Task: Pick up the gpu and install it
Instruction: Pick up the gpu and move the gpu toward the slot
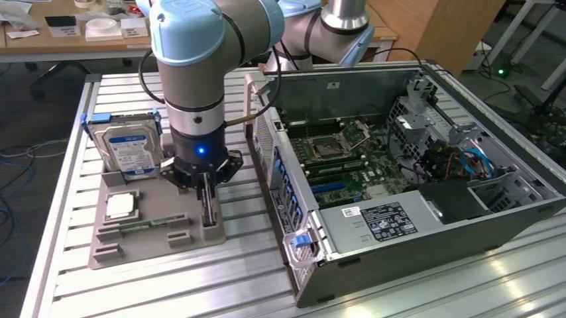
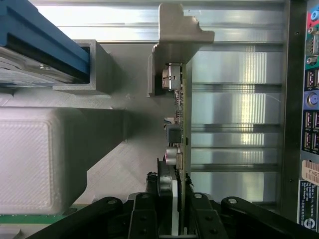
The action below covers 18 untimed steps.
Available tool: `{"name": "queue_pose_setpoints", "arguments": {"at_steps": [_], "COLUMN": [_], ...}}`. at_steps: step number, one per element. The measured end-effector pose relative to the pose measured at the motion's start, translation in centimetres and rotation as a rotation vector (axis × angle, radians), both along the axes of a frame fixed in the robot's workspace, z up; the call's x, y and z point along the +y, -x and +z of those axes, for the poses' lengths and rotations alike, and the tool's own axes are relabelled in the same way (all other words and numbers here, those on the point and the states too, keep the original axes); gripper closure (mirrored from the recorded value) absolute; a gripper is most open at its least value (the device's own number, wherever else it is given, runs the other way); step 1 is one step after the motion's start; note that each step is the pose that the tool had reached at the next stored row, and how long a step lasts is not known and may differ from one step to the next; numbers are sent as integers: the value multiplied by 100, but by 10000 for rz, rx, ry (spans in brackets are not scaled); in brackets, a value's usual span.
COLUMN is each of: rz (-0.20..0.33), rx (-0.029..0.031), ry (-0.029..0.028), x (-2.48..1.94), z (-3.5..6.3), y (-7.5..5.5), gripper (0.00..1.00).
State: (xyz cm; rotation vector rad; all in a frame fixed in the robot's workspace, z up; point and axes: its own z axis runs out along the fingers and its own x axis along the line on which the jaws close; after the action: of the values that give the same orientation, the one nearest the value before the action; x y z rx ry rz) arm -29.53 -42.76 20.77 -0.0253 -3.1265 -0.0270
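At the far-left corner of the fixture tray [image 1: 132, 255], as the exterior view sees it, a hard drive [image 1: 128, 149] stood upright. In front of it lay a square processor chip [image 1: 121, 205] and a green memory stick [image 1: 142, 226]. The gpu [image 1: 209, 215] stood on edge along the tray's case-side edge. The pincer [image 1: 205, 192] sat directly above, narrowed onto the card, with fingers [image 2: 144, 214] on either face. Just beside stood the computer case [image 1: 425, 258] (side open, motherboard showing) on the bench [image 1: 221, 291].
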Motion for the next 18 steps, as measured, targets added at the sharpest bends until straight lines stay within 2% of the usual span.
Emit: {"name": "queue_pose_setpoints", "arguments": {"at_steps": [6,8,12,18], "rz": [0,-1,-1,-1], "rx": [-2,-1,0,0], "ry": [-1,-10,-12,-31], "x": [0,1,0,0], "z": [4,38,163,428], "y": [0,0,0,0], "gripper": [72,72,72,72]}}
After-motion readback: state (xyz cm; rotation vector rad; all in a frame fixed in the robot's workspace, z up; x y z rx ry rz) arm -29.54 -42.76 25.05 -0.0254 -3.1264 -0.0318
